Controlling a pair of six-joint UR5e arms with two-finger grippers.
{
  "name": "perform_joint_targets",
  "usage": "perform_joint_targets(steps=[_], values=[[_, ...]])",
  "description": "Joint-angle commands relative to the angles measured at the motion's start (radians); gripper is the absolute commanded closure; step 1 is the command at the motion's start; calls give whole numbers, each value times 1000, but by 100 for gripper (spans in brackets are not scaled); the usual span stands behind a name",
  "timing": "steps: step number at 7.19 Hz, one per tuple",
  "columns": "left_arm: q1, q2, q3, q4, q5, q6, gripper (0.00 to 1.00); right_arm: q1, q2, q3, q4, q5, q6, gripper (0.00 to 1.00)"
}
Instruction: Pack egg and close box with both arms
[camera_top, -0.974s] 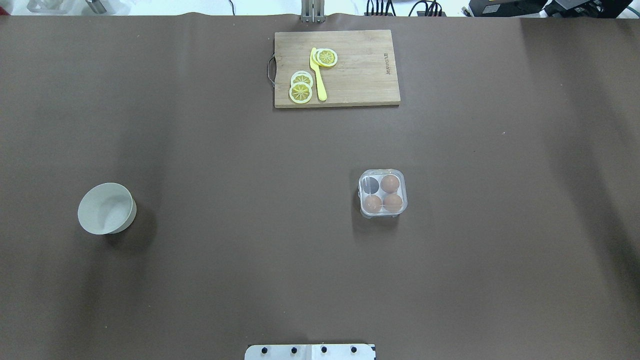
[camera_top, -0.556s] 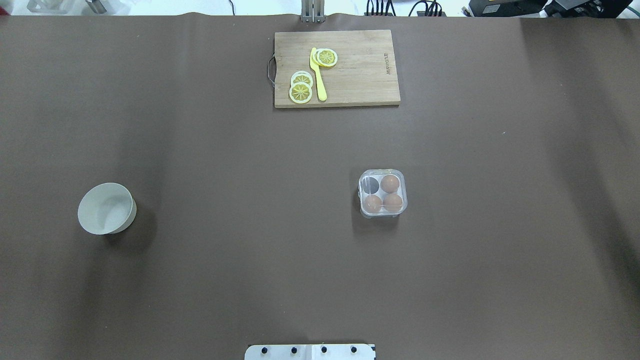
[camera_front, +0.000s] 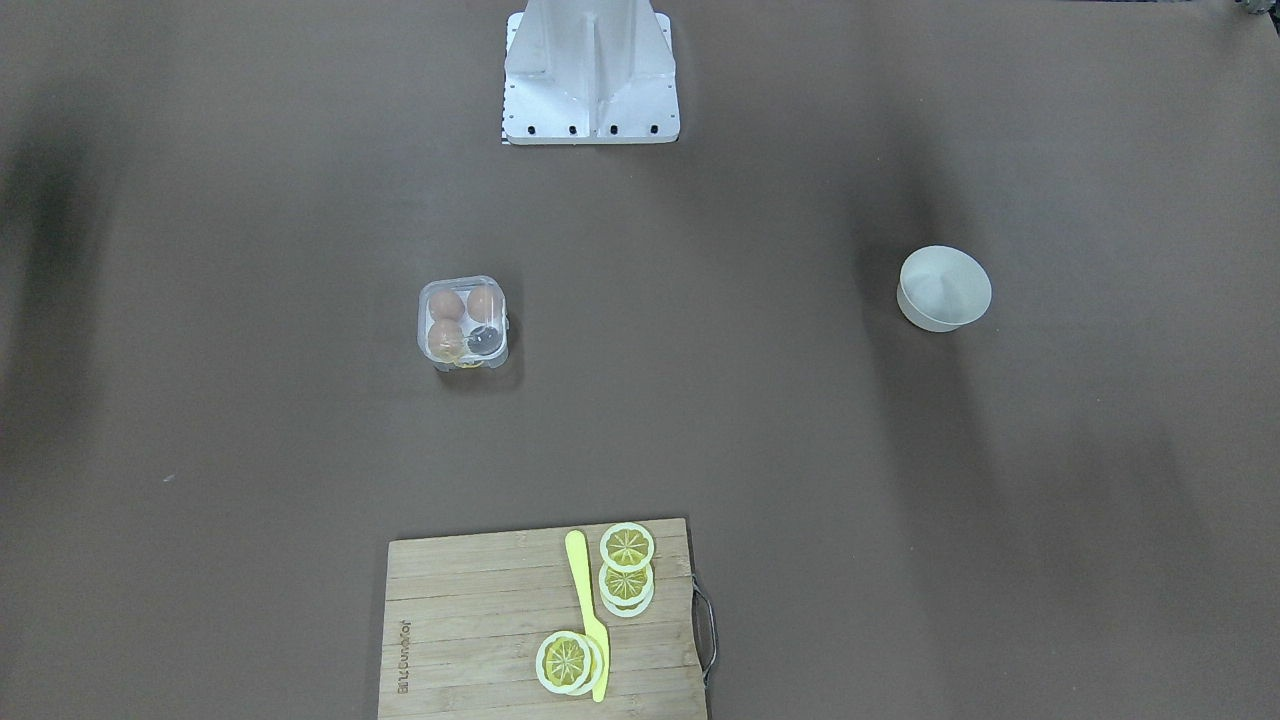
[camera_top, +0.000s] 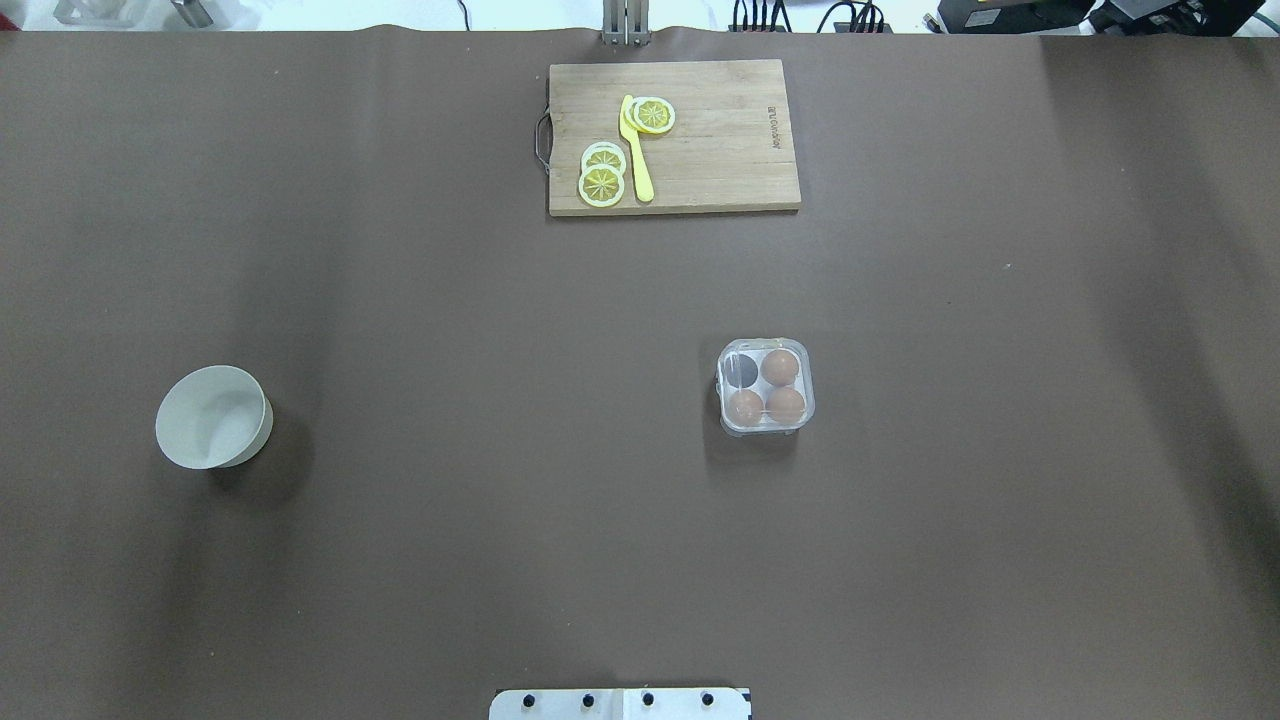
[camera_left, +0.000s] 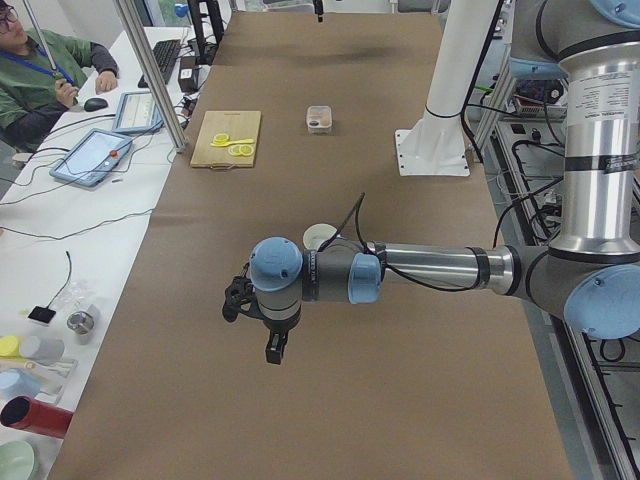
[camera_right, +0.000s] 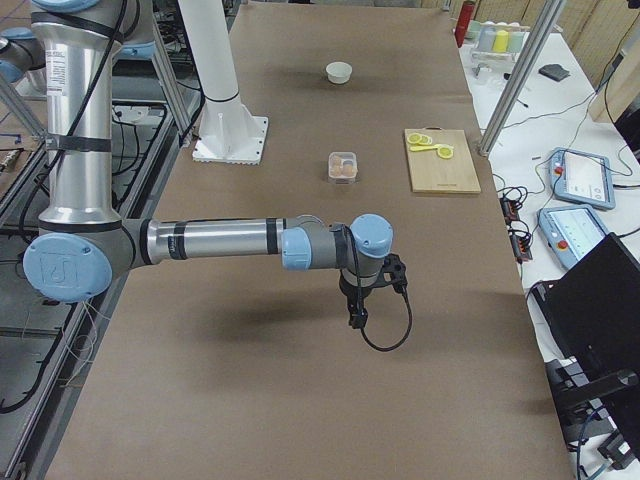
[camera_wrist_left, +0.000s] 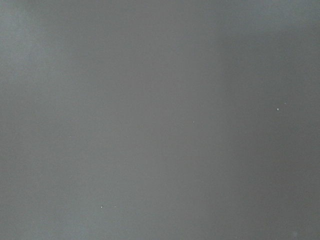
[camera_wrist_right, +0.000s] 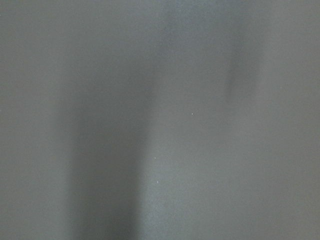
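1. The box (camera_top: 765, 429) sits on the table (camera_top: 500, 320), right of centre, about midway between the near and far edges.
2. Three eggs (camera_top: 780, 366) are in it: far-right, near-left and near-right cells.
3. The bowl (camera_top: 213, 417) stands well left of the box, slightly nearer.
4. The cutting board (camera_top: 720, 140) lies at the far edge, centre.
5. The knife (camera_top: 636, 150) lies on the board's left half, with lemon slices (camera_top: 602, 185) on both sides of it.
6. The stand base (camera_top: 620, 704) sits at the near edge, centre.

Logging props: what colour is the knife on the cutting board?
The knife is yellow; best seen in overhead exterior.

White bowl (camera_top: 213, 417); cutting board (camera_top: 720, 140) bearing lemon slices (camera_top: 601, 185), yellow knife (camera_top: 640, 172).
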Motion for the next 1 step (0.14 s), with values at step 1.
perform_joint_targets(steps=[1], values=[[0,0,0,0,0,0,1,-1,0,0,0,0,0,0]])
